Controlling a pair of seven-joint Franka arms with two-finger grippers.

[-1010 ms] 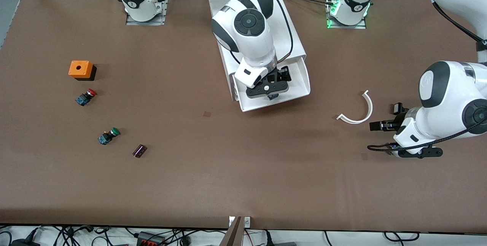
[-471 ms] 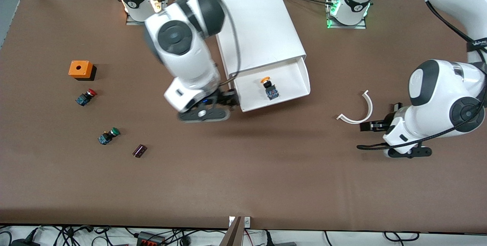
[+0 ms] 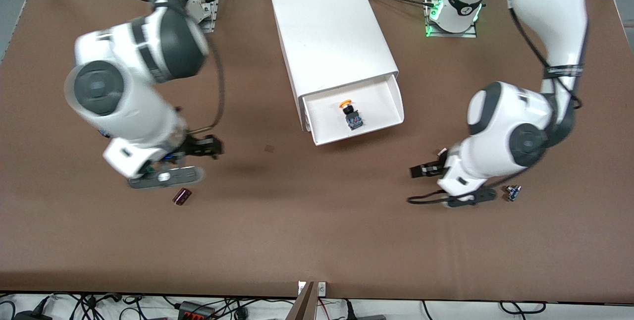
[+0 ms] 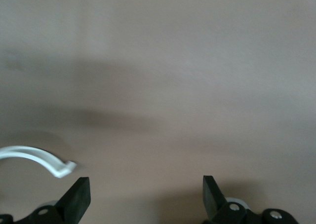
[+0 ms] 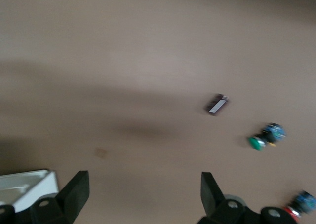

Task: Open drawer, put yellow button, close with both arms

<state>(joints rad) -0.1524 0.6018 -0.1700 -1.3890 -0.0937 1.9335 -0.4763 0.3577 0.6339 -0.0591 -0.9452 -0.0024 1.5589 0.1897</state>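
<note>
Both grippers, left [image 3: 421, 170] and right [image 3: 210, 147], fingers spread, empty: raised clear of the drawer [image 3: 391, 112], either side of it; yellow button [image 3: 349, 112] inside.

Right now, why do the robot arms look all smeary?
Front view: both arms blur from moving, while the drawer and the yellow button in it stay sharp. Right wrist view: the green-capped switch is smeared. Left wrist view: soft shadows lie across the table.
</note>
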